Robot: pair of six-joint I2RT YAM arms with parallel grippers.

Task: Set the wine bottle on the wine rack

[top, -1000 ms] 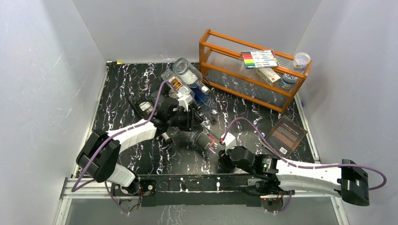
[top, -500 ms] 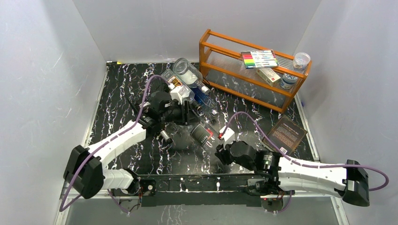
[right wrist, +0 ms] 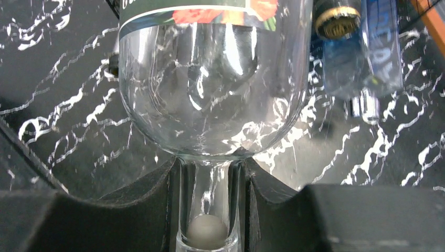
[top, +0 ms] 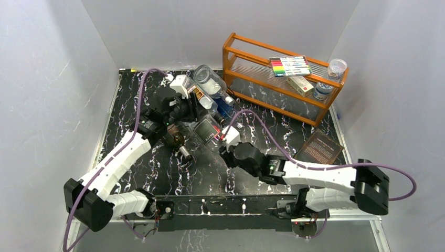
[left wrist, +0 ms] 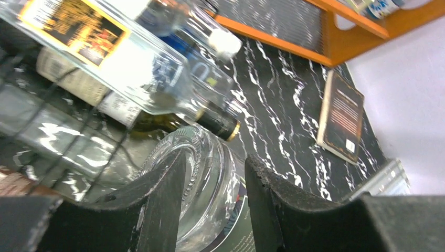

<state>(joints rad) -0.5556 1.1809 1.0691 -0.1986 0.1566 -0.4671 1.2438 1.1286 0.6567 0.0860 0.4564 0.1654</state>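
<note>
The wine bottle (top: pixel 207 130), clear glass with a dark label, hangs tilted, base higher than neck, over the mat between both grippers. My right gripper (top: pixel 226 148) is shut on its neck (right wrist: pixel 210 199), below the round shoulder (right wrist: pixel 210 94). My left gripper (left wrist: pixel 216 157) is shut on the rim of the base (left wrist: pixel 210 178), one finger across the bottom and one outside the wall. Thin black wires of the wine rack (left wrist: pixel 52 94) show just past the base. On it lie a clear bottle with an orange label (left wrist: pixel 105 47), a blue one (left wrist: pixel 204 73) and a dark gold-capped one (left wrist: pixel 210 118).
An orange wooden shelf (top: pixel 283 79) stands at the back right with markers, a box and jars on it. A dark book (top: pixel 320 149) lies on the mat at the right. Another bottle neck (top: pixel 184 152) pokes out under the left arm.
Both arms have carried the bottle away from the near edge, up and to the left, until its base is by the bottles on the rack. The right arm has stretched forward.
</note>
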